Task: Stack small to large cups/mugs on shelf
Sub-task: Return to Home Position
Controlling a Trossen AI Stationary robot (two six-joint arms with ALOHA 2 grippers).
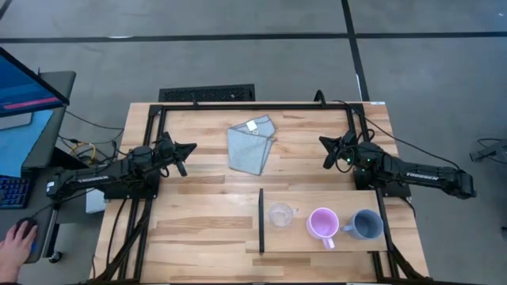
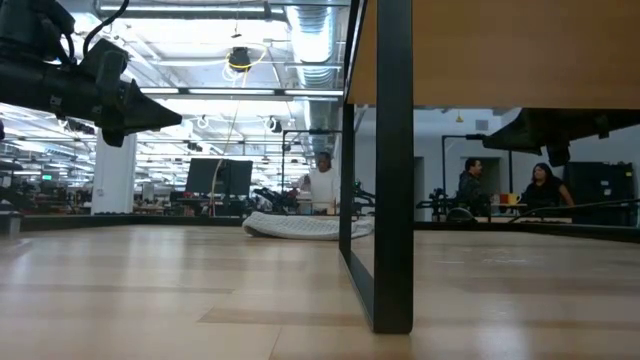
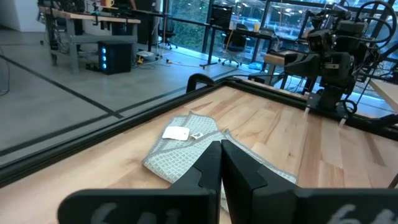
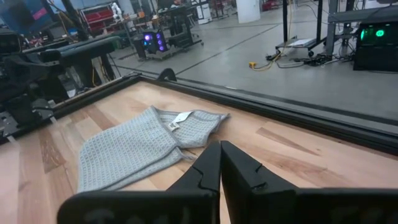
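Note:
On the light-wood shelf [image 1: 293,237] at the table's near right, three vessels stand in a row. They are a clear cup [image 1: 280,214], a pink-purple mug [image 1: 323,224] and a grey-blue mug [image 1: 365,225]. A thin black divider [image 1: 261,221] edges the shelf's left end. My left gripper [image 1: 192,146] hovers shut at the table's left side, above the wood. My right gripper [image 1: 322,142] hovers shut at the right side. Both point toward the table's middle and hold nothing.
A folded light-blue cloth [image 1: 251,144] with a white tag lies between the two grippers, toward the far edge. A black frame [image 1: 253,105] borders the tabletop. In the low view the shelf's black post [image 2: 390,170] stands close in front. A person's hand [image 1: 16,241] rests at a desk beyond the table's left.

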